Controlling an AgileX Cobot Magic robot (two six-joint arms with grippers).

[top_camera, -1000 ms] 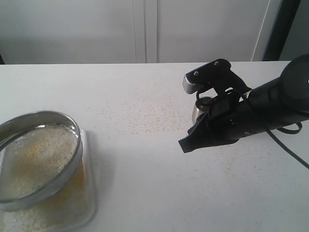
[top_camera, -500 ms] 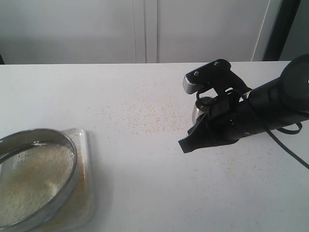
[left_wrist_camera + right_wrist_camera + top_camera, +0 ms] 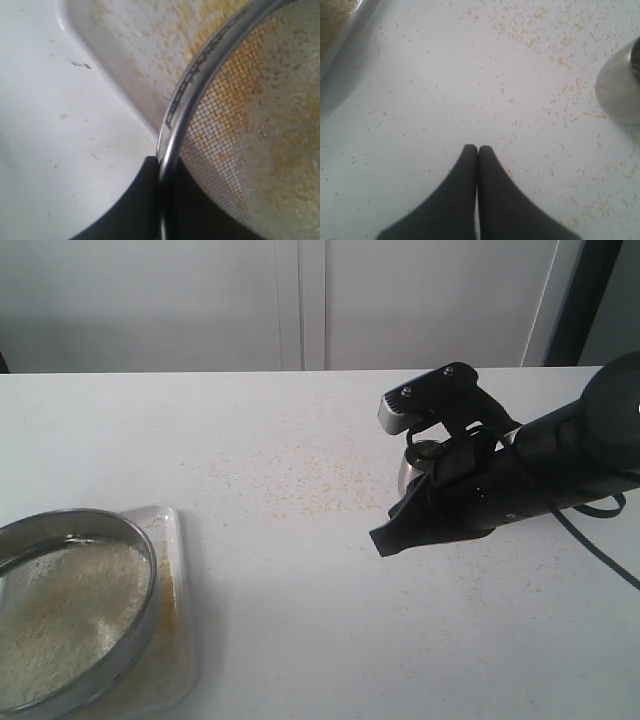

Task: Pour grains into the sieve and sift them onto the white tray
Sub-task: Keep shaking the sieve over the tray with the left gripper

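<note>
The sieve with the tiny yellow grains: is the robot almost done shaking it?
Pouring looks done: the grains are in the sieve, and the steel cup stands on the table beside the shut, empty right gripper. Sifting is in hand: the left gripper pinches the sieve's rim over the white tray, where some grains lie. Plenty remains in the sieve.

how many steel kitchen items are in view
2: the sieve, near left, over the white tray; a small steel cup at right, partly behind the right arm.

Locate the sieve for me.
The sieve is at the lower left of the exterior view, above the white tray, its rim held in the jaws of the left gripper.
</note>
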